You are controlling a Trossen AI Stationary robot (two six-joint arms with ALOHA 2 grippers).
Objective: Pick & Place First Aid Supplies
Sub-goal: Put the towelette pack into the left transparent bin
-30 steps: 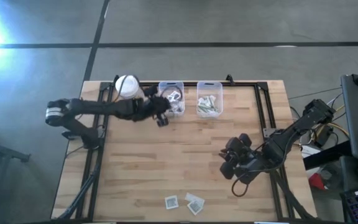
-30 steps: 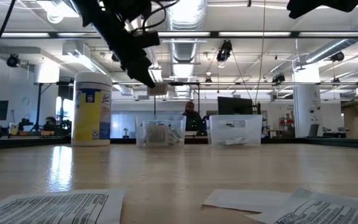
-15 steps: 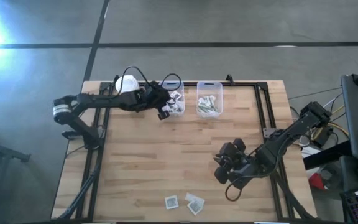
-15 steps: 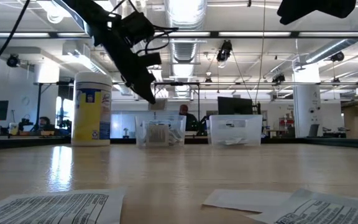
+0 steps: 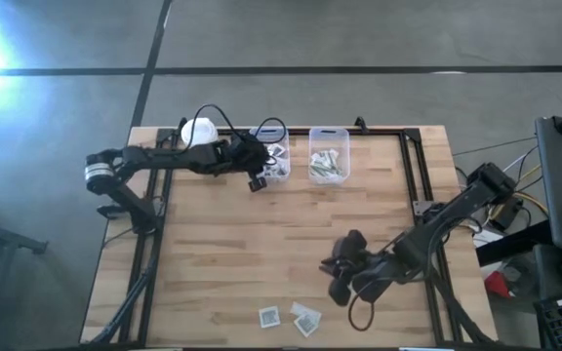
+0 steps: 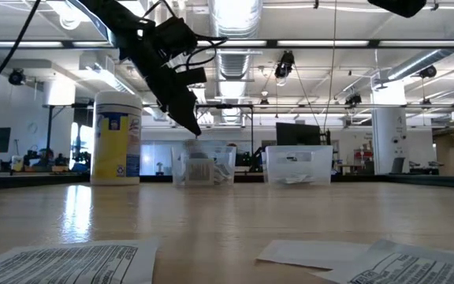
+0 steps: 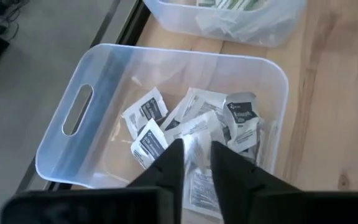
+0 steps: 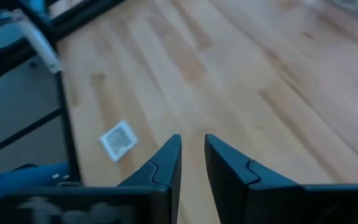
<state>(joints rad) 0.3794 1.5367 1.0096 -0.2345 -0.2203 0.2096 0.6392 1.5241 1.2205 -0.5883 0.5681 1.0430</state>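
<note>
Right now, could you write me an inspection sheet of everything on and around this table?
Surface: wooden table, bare in the middle.
Job's things: three packets at the near edge; more packets in two clear bins at the far edge.
Clutter: yellow container with white lid beside the bins.
Grippers: left gripper above the left bin, fingers slightly apart, empty; right gripper open over bare wood near a packet.
Cables: loop on left arm.
Surroundings: concrete floor; hall with ceiling lights.
</note>
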